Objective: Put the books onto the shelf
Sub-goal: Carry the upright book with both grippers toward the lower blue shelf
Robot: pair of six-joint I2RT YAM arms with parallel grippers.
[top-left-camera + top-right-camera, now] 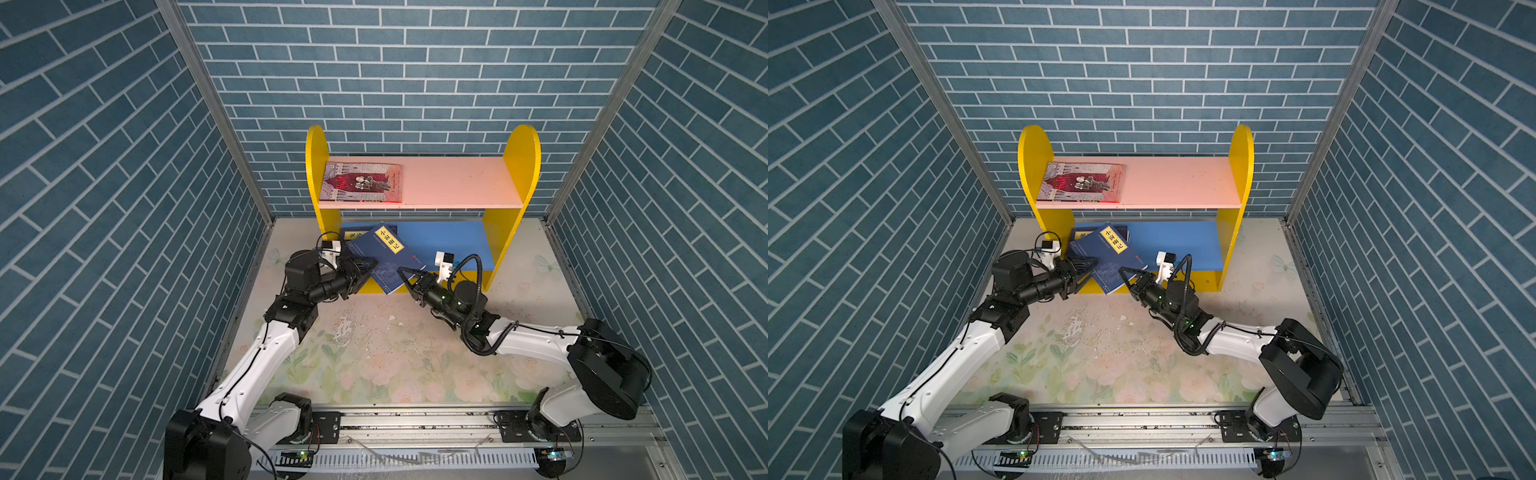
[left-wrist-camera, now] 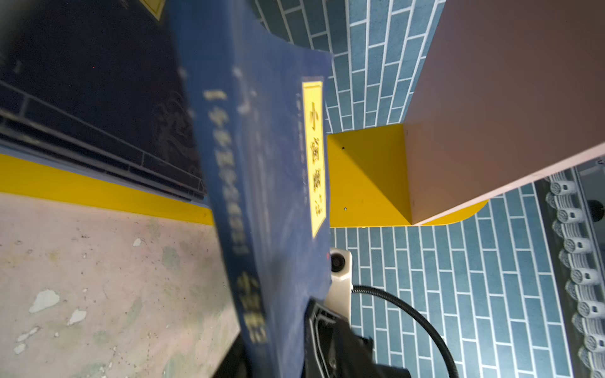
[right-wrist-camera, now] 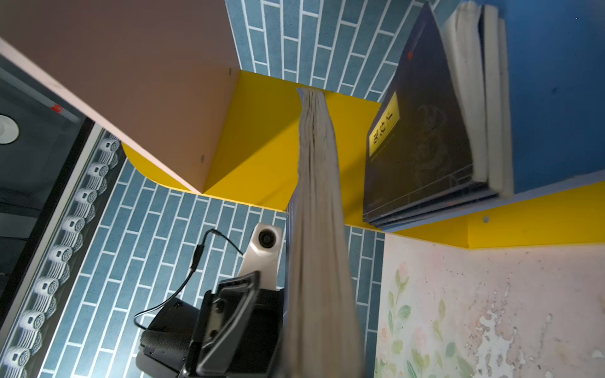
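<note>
A navy book [image 1: 384, 257] hangs tilted just before the shelf [image 1: 513, 232], over the stack [image 3: 422, 147] lying on its blue lower board [image 1: 449, 245]. The right gripper [image 1: 406, 275] is clenched on its near corner. The left gripper [image 1: 362, 271] stands released at its left edge. This looks like a handover; next, the right arm should level the book and slide it inward.
</note>
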